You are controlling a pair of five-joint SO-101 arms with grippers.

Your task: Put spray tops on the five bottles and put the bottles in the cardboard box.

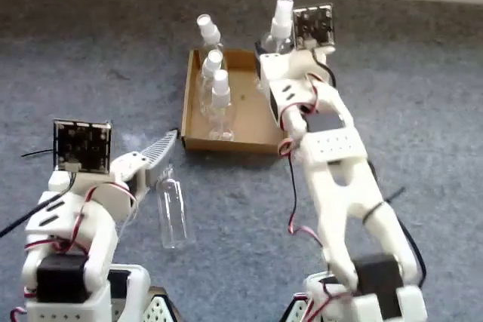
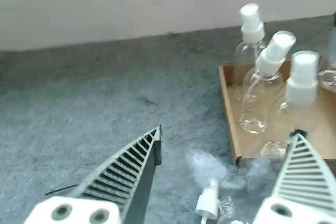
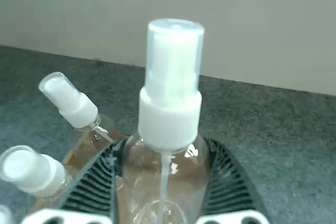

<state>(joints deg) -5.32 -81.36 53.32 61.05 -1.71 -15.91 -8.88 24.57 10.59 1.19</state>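
Three clear bottles with white spray tops stand in the cardboard box point(image 1: 245, 137): one at the back point(image 1: 207, 32), one in the middle point(image 1: 213, 62) and one nearer point(image 1: 220, 90). My right gripper point(image 1: 275, 49) is shut on a fourth topped bottle point(image 1: 281, 20), upright above the box's far right corner. In the right wrist view this bottle point(image 3: 169, 129) sits between the dark fingers point(image 3: 94, 187). A fifth bottle point(image 1: 172, 209) lies on the carpet. My left gripper point(image 2: 228, 132) hangs open over its neck end, where a white spray top point(image 2: 208, 203) lies; I cannot tell if it is attached.
Grey carpet point(image 1: 90, 73) covers the table up to a pale wall at the back. The box point(image 2: 227, 93) has a low rim. The right arm's white links point(image 1: 339, 179) stretch from the front edge to the box. Open carpet lies to the left of the box.
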